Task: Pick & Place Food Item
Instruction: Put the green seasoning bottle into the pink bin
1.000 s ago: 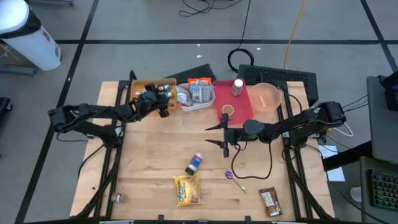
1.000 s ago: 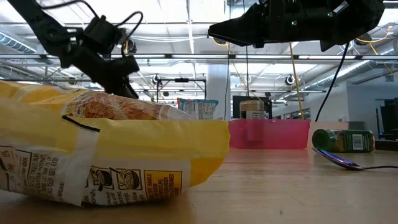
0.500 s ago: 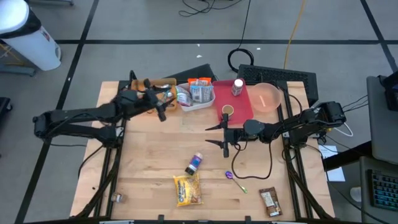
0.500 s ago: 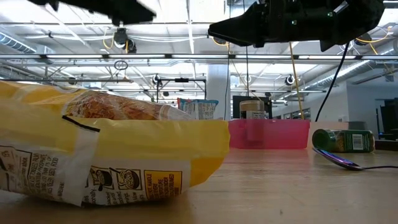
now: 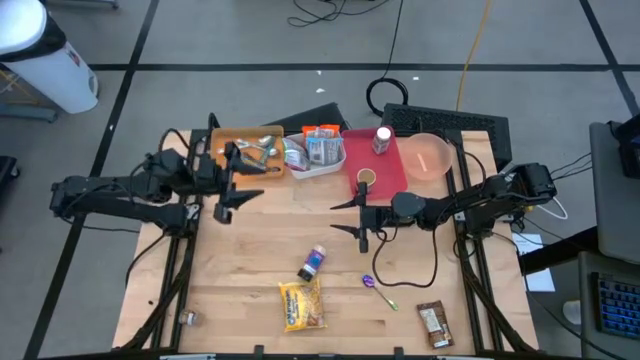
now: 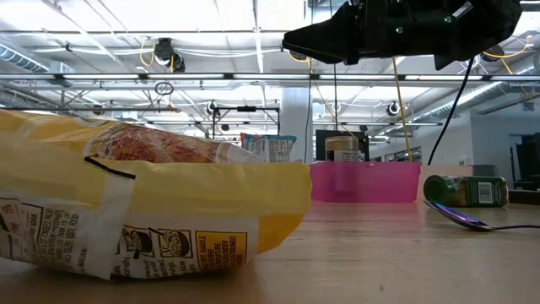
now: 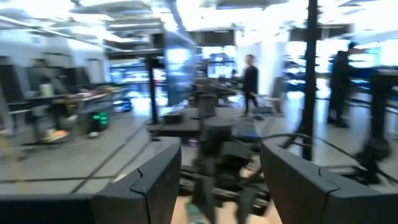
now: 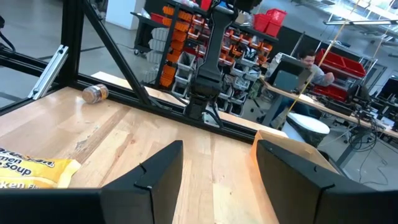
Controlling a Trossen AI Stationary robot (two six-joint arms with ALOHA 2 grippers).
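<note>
Both grippers are parted and empty. From above, the left gripper (image 5: 228, 183) hangs just short of the wooden tray (image 5: 228, 138), probably done there; the right gripper (image 5: 360, 217) waits mid-table. Low down, the yellow soup packet (image 6: 126, 207), crinkly and soft, lies well short of both.

Back edge crowded: wooden tray (image 5: 243, 137), white container (image 5: 316, 152) w/ packets, pink tray (image 5: 385, 172) w/ jar, pink bowl (image 5: 428, 157). Mid-table bare wood betw. left gripper (image 5: 233, 186) and right gripper (image 5: 360, 216), both up off the table. Front obstacles: small bottle (image 5: 313, 262), yellow bag (image 5: 301, 304), spoon (image 5: 379, 290), brown packet (image 5: 434, 323). Front-left corner open but for a small item (image 5: 188, 319) at the edge.
</note>
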